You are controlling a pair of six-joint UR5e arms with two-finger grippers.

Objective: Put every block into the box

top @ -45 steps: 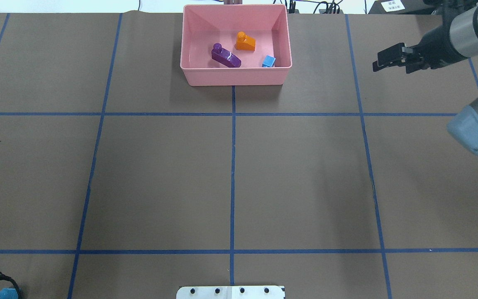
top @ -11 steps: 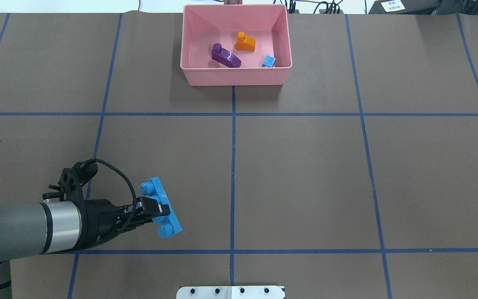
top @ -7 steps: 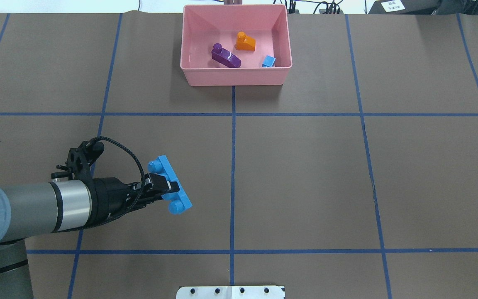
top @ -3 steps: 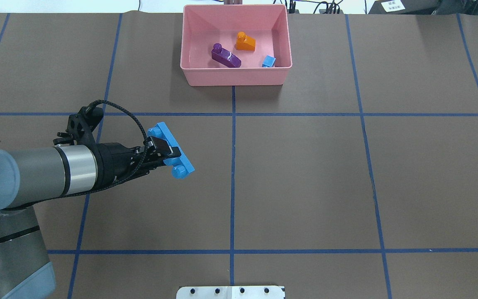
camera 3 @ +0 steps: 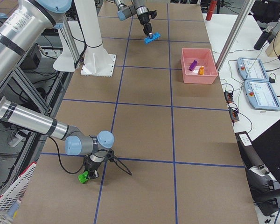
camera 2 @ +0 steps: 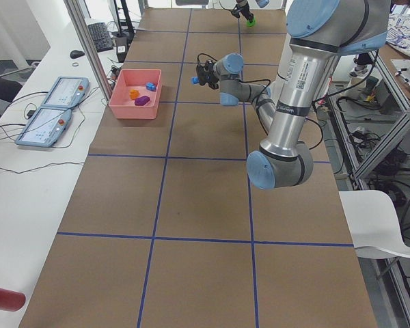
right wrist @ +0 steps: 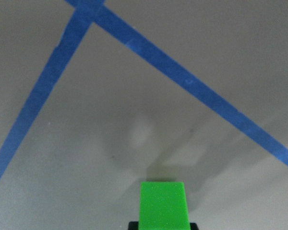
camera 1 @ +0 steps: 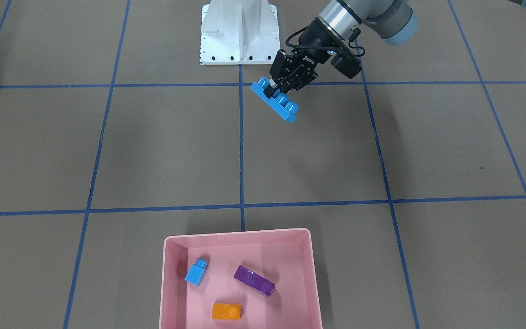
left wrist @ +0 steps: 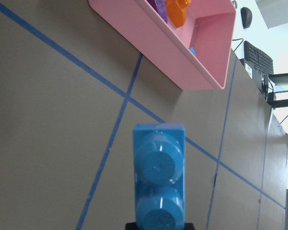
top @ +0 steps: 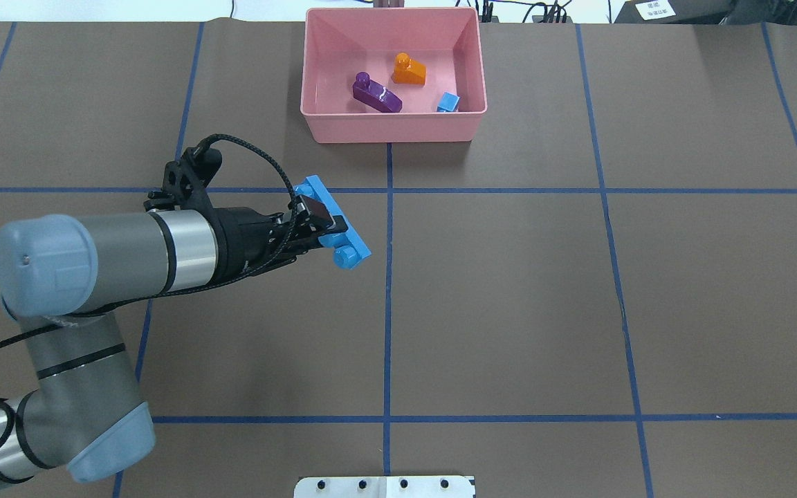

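The left arm [top: 122,252] reaches out level over the table [top: 509,311], left jaws clamped on the long blue block [top: 350,247]; the box [top: 391,128] lies well ahead. The right jaws are at the green block [right wrist: 163,206]; grip unclear.

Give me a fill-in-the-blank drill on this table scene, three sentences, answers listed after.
The long blue block is held off the table by the robot's ___ end effector. The box holds ___ blocks. Next to the purple block and the small blue block in it lies an ___ block.
Missing words: left, three, orange.
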